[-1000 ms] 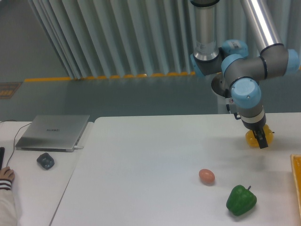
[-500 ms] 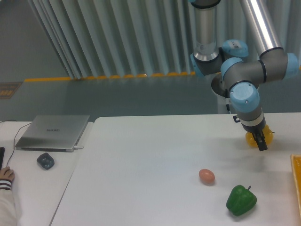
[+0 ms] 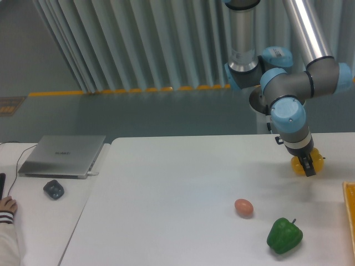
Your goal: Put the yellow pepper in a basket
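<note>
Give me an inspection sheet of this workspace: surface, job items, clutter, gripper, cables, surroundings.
Surface: white table, mostly bare.
Job's things: yellow pepper at the table's far right, partly hidden by the gripper; basket, only its orange rim showing at the right edge.
Clutter: brown egg and green pepper near the front; laptop, closed, and a dark mouse on the side table at left.
Gripper: gripper down at the yellow pepper; whether it is closed on it cannot be told.
Cables: thin dark cable beside the laptop.
Surroundings: grey slatted wall; a person's hand at the left edge.
</note>
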`<state>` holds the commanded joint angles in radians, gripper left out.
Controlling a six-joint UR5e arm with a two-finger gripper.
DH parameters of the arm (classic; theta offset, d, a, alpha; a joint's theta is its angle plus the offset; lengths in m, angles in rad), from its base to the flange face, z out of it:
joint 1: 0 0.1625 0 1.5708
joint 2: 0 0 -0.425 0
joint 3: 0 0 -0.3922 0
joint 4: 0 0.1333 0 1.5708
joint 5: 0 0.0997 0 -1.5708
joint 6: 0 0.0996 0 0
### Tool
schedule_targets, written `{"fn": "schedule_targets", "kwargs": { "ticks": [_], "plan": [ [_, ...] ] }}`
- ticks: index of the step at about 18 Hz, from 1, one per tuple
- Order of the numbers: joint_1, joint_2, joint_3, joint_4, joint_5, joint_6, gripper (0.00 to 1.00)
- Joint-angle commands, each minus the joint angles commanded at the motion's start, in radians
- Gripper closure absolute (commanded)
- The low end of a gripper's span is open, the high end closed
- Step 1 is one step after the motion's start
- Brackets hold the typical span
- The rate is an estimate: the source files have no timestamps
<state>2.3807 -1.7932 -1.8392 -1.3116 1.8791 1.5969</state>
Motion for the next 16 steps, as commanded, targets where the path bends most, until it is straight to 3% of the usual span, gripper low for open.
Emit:
{"fn": "schedule_targets", "kwargs": {
  "ticks": [3, 6, 9, 16],
  "plan": [
    [0.0, 0.002, 0.011, -0.002, 0.005, -0.002, 0.52],
    [0.0, 0.005, 0.044, -0.017, 0.006, 0.003, 0.53],
    [0.0, 0.008, 0.144, -0.107, -0.003, 0.006, 0.53],
    [0.014, 0.009, 0.235, -0.115, -0.067, 0.008, 0.53]
  ]
}}
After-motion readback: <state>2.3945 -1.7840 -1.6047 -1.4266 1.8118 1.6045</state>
